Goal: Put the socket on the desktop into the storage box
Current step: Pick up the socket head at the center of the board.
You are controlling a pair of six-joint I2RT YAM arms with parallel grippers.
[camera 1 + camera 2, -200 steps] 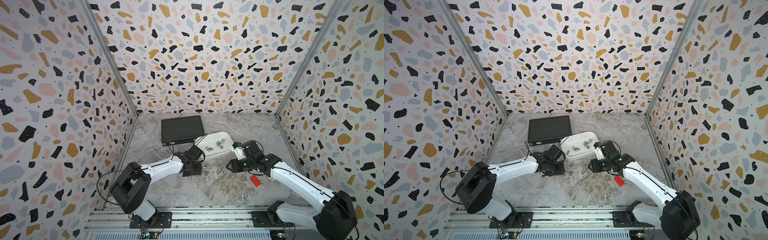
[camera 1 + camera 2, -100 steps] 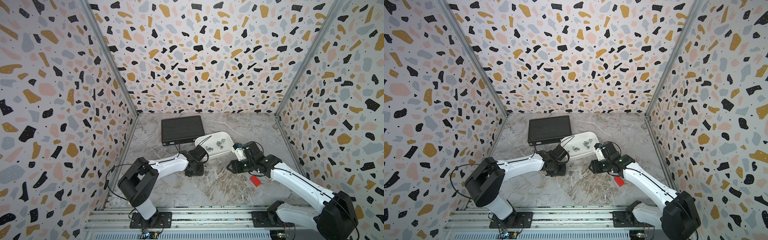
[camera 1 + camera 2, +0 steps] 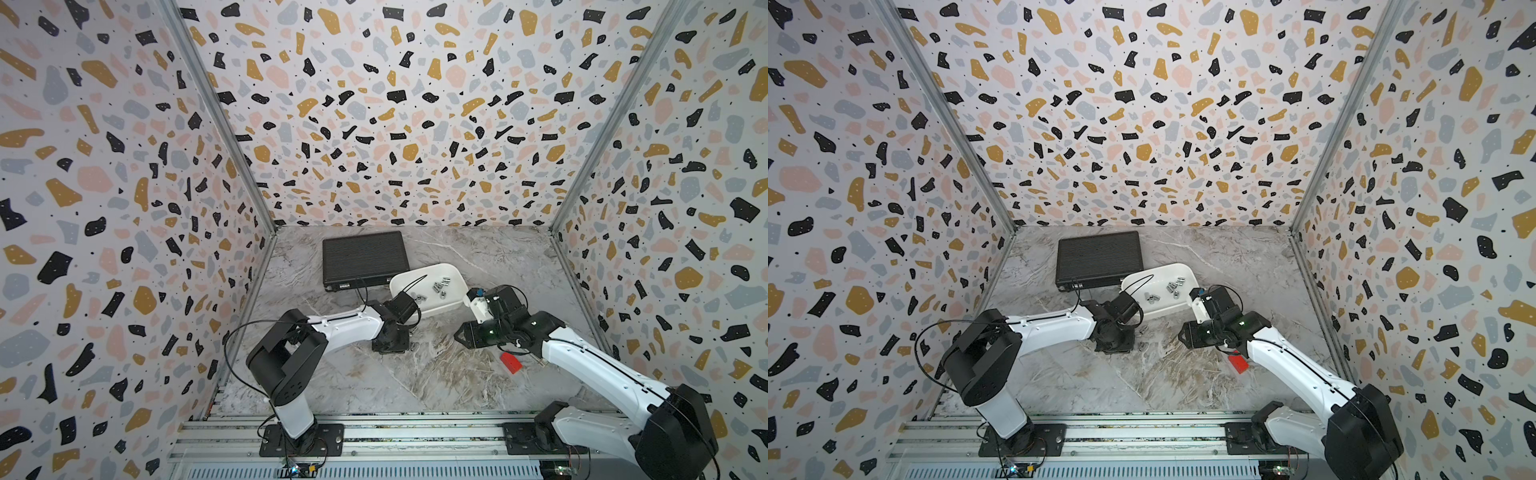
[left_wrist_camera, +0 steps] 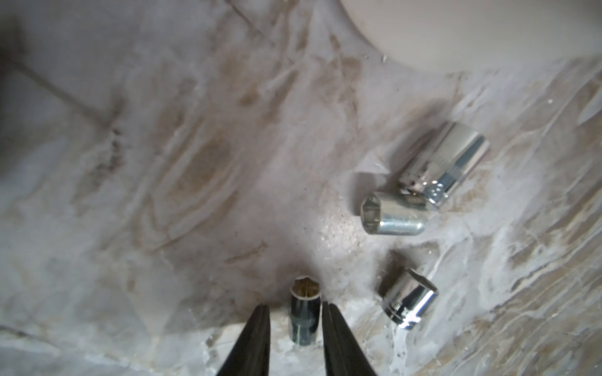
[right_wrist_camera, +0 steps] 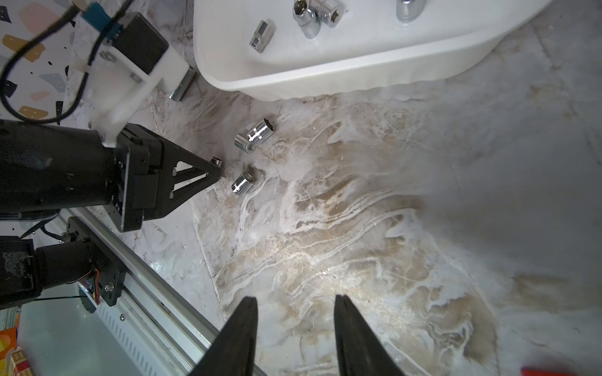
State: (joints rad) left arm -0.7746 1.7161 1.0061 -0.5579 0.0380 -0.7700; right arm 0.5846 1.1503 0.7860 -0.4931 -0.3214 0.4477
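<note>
Several chrome sockets lie on the marble desktop (image 3: 415, 382) in front of the white storage box (image 3: 440, 309) (image 5: 358, 75). My left gripper (image 4: 293, 306) (image 5: 216, 166) points down at the desktop, open, its jaws standing either side of a small upright socket (image 4: 304, 312). One finger is against it and a gap shows on the other side. Three more sockets (image 4: 408, 301) (image 4: 391, 213) (image 4: 446, 162) lie just beyond. My right gripper (image 5: 294, 301) (image 3: 459, 336) hangs open over bare desktop with nothing between its fingers. The box holds several sockets (image 3: 440, 286).
A black ribbed case (image 3: 363, 257) lies behind the box, touching its left end. A small red block (image 3: 510, 362) sits under my right forearm. Terrazzo walls close three sides and a metal rail (image 3: 374, 432) runs along the front.
My left gripper's jaws have narrowed round the small socket, and the left arm has swung in a little to the right. The right arm has moved slightly toward the front.
</note>
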